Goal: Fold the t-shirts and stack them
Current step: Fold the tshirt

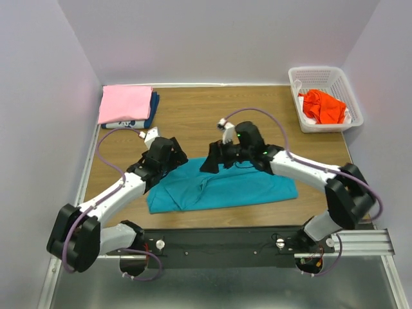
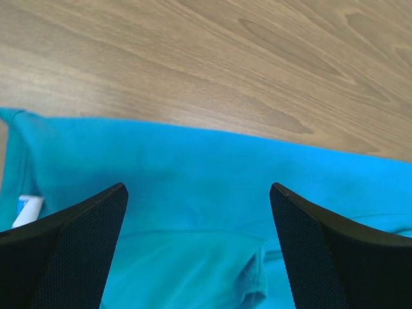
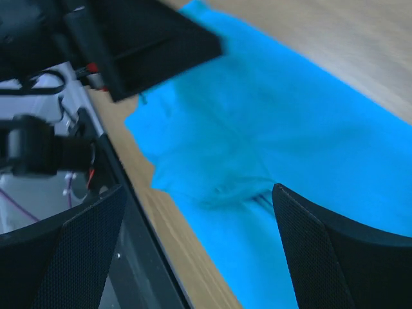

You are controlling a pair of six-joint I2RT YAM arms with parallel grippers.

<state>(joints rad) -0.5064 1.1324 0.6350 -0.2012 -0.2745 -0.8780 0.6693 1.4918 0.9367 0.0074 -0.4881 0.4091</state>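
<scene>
The teal t-shirt point(image 1: 225, 188) lies part-folded on the table near the front edge; it fills the left wrist view point(image 2: 212, 187) and the right wrist view point(image 3: 270, 129). My left gripper point(image 1: 172, 156) hangs open over its far left edge, holding nothing. My right gripper point(image 1: 215, 158) hangs open over its far middle edge, holding nothing. A folded pink t-shirt point(image 1: 125, 103) rests on a dark blue white-printed one point(image 1: 153, 109) at the back left. The orange-red t-shirt point(image 1: 324, 106) lies crumpled in the basket.
A white lattice basket point(image 1: 325, 72) stands at the back right. The wooden table point(image 1: 206, 116) is bare between the stack and the basket. A black rail point(image 1: 219, 241) runs along the table's front edge.
</scene>
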